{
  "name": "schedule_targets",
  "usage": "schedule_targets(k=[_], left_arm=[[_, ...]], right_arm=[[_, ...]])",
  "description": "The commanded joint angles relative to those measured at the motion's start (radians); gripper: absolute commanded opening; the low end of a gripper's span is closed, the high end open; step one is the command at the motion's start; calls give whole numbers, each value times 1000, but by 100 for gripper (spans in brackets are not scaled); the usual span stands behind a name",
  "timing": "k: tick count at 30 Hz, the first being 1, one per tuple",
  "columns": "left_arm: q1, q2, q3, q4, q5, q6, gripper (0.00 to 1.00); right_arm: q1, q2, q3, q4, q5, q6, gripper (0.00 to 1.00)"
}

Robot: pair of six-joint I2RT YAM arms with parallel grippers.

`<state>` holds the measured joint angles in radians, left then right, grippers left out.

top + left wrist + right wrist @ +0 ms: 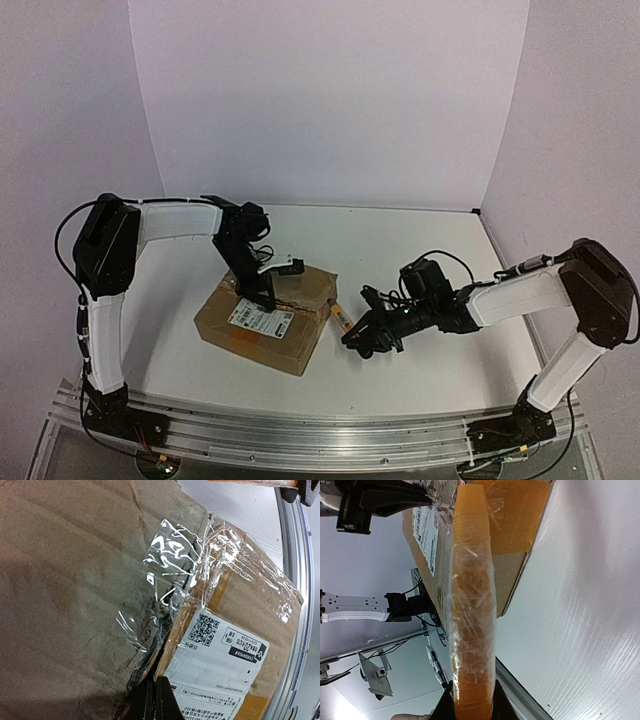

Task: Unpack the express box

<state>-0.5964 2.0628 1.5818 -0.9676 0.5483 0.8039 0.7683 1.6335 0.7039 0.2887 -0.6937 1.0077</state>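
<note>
The box point(262, 335) lies flat on the white desk point(420, 250), left of the middle and closer to the near edge than the far one. It is turned askew, so one corner points at the near edge. Its white label point(220, 660) faces up, and crinkled clear tape point(175, 555) runs over the seam. A broad strip of desk top shows between the box and the far edge, a narrower one between it and the left edge. Along the near edge runs a metal rail point(300, 435).

The left arm rises from the near left corner, bends at the elbow and reaches right, with its wrist turned down over the box. The left claw point(152, 700) rests on top of the box at the torn seam. Its fingers are drawn together with only a thin line between them. Whether any cardboard is nipped there cannot be told.

The right arm rises from the near right corner, folds at the elbow and stretches low towards the left. The right claw point(470, 710) is clamped on the near end of an orange bar point(472, 605) wrapped in clear film. The bar points away from the claw, and its far end reaches the right end of the box, by a patch of orange tape point(520, 510). Whether it touches is unclear.
</note>
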Motion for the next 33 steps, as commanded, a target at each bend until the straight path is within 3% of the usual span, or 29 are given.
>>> schedule_targets(k=[1,6,11,15,17,20,21,33], left_arm=[[30,-12,11,131,-35,61,0],[23,16,40,-37,9,212,4],[21,72,89,-107,-28,230,35],[12,84,81,-149,-32,247,45],[2,85,54,-148,-41,249,40],[1,86,38,-111,-56,224,6],[1,86,43,-101,-54,212,1],[48,34,68,166,-30,-120,0]], right_arm=[[47,-13,-7,-22,-175,-29,0],[32,41,68,-25,-150,-66,0],[2,54,93,-27,-127,-78,0],[-6,65,100,-31,-112,-86,0],[-7,76,115,-30,-111,-93,0],[-7,91,138,-31,-123,-103,0],[-7,90,140,-31,-129,-104,0],[-4,11,102,-4,-236,-73,0]])
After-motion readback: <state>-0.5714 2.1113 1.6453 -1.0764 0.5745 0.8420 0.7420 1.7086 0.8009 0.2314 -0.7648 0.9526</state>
